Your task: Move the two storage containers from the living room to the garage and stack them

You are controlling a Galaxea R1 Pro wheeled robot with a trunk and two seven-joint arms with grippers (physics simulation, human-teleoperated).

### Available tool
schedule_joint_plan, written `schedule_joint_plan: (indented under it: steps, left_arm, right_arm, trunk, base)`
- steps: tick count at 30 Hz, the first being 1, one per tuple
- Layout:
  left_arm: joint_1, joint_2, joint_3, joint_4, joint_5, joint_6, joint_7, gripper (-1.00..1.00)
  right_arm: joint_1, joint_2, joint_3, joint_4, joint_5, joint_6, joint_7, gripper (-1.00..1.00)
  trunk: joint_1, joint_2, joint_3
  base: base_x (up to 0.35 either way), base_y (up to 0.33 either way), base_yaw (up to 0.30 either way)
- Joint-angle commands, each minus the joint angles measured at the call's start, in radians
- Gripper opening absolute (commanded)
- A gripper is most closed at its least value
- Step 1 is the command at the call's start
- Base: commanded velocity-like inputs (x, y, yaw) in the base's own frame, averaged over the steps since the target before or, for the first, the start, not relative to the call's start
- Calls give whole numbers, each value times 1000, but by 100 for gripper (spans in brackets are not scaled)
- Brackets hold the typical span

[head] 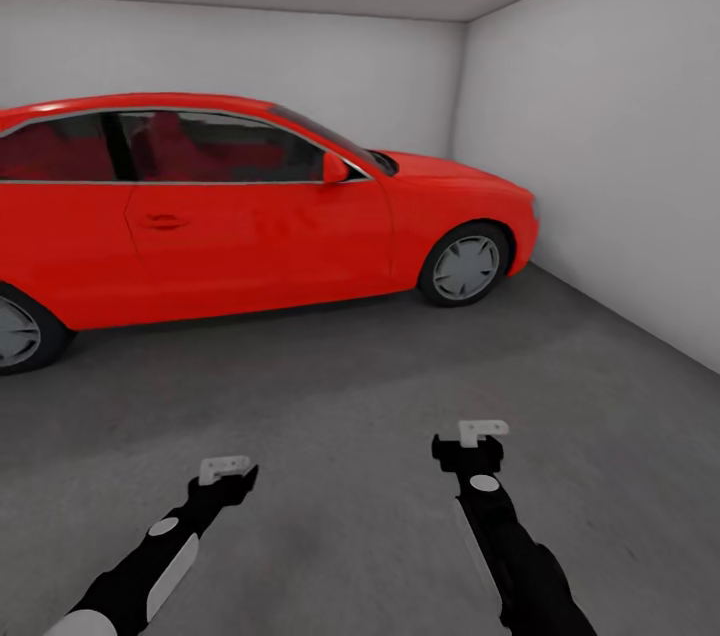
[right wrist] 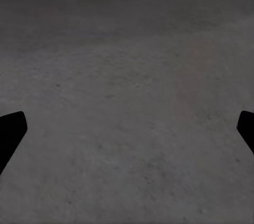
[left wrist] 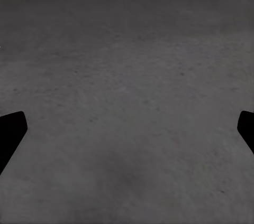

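across the upper left of the frame a glossy red car (head: 250, 206) stands on matte, speckled grey concrete floor (head: 380, 386), between plain white walls (head: 610, 136). low in the frame, the left gripper (head: 226, 472) and right gripper (head: 482, 438) hang apart, each with its dark fingers spread wide and nothing between them. the robot is in the garage, yet neither storage container is visible, so how far the carrying and stacking has got cannot be judged.
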Motion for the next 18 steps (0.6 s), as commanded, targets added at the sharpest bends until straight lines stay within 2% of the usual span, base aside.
schedule_joint_plan:
  steps: [1,6,12,16,18]
  left_arm:
    - [-1,2,-7,4,10,-5,1,100]
    - [-1,3,-5,47,10,-4,5,100]
    - [0,-2,-8,212,9,-4,5,100]
    - [0,-5,-9,293,8,-3,6,100]
    - [1,-6,-9,320,7,-3,6,100]
  right_arm:
    - [0,0,1,-1,7,9,-3,100]
    - [-1,-4,-8,31,3,9,-4,100]
    - [1,-9,-15,176,3,-8,-12,100]
    - [3,-11,-34,318,2,-81,-16,100]
    - [4,-12,-67,409,3,-134,-17,100]
  trunk:
    - [0,-1,-1]
    - [0,-1,-2]
    - [0,-1,-2]
    - [0,-1,-2]
    - [0,-1,-2]
  base:
    - [140,61,24]
    - [60,26,10]
    - [13,6,2]
    - [3,1,1]
    - [1,1,0]
